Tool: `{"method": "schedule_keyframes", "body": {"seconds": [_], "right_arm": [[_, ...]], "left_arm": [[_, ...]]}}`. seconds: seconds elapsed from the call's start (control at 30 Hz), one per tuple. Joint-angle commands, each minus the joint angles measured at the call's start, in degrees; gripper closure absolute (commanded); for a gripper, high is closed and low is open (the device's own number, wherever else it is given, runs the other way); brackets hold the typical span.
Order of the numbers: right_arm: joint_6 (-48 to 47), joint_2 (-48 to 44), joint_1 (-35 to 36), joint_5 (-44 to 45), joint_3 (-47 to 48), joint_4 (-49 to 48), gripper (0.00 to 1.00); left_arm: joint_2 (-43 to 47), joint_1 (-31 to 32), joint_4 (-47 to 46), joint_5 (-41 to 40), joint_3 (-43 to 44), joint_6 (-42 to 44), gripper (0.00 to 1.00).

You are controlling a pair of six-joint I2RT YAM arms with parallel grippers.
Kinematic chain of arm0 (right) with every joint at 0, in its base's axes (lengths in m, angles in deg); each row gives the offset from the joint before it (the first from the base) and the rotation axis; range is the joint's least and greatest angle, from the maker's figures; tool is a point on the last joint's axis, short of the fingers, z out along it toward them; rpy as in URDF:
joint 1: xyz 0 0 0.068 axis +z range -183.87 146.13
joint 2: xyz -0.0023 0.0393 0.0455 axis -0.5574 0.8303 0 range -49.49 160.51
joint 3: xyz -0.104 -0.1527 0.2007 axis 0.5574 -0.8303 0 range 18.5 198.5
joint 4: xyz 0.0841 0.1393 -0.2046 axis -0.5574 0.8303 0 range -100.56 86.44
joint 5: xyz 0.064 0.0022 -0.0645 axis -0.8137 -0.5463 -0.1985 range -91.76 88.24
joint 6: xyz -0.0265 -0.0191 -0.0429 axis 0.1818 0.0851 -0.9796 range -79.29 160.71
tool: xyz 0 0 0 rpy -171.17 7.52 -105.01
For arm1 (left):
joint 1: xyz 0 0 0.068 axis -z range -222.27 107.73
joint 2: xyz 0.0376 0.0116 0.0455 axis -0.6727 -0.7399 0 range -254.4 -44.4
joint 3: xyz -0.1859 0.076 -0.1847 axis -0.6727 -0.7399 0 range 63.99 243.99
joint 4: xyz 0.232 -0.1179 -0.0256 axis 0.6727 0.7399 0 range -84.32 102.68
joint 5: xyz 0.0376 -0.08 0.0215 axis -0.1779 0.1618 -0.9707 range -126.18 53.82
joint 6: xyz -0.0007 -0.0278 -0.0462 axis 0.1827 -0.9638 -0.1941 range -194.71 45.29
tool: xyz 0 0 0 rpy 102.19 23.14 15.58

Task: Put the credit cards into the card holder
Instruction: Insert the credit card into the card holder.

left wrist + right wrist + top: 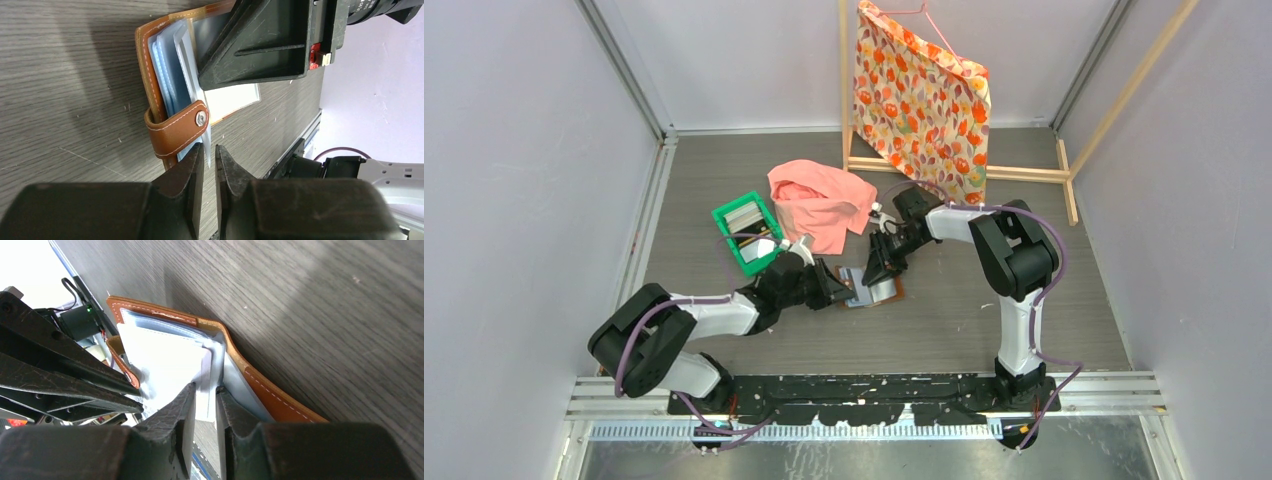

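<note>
The card holder (888, 293), a brown leather wallet, lies open on the table between both arms. Its snap tab (175, 131) and pale clear sleeves (167, 70) show in the left wrist view. My left gripper (843, 291) reaches in from the left. Its tips (210, 150) are slightly open around the edge of one clear sleeve beside the tab. My right gripper (875, 273) comes down from the far side, jaws a narrow gap apart (205, 390) around a thin pale sleeve edge (206, 371) without pressing it. Credit cards (745, 215) lie in the green tray (724, 215).
A pink cloth (820, 203) lies bunched just behind the wallet, next to the tray. A floral cloth (920, 100) hangs from a wooden rack (1024, 174) at the back. Grey walls close in both sides.
</note>
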State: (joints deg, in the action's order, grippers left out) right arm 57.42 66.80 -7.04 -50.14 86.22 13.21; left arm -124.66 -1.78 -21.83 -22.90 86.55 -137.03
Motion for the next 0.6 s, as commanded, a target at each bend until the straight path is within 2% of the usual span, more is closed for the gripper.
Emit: {"method": "schedule_keyframes", "body": {"seconds": [0.0, 0.23, 0.57], "right_arm": [[-2.6, -3.1, -0.1, 0.0, 2.4, 1.7, 0.73], [-5.6, -6.0, -0.1, 1.5, 3.5, 4.3, 0.71], [-9.6, -9.3, -0.1, 7.2, 5.2, 8.1, 0.68]], "left_arm": [[1.1, 0.2, -1.0, 0.1, 2.2, 1.0, 0.85], [-2.0, 0.2, -1.5, 1.0, 4.7, 1.7, 0.85], [-6.3, 0.1, -2.6, 2.4, 8.4, 3.1, 0.78]]}}
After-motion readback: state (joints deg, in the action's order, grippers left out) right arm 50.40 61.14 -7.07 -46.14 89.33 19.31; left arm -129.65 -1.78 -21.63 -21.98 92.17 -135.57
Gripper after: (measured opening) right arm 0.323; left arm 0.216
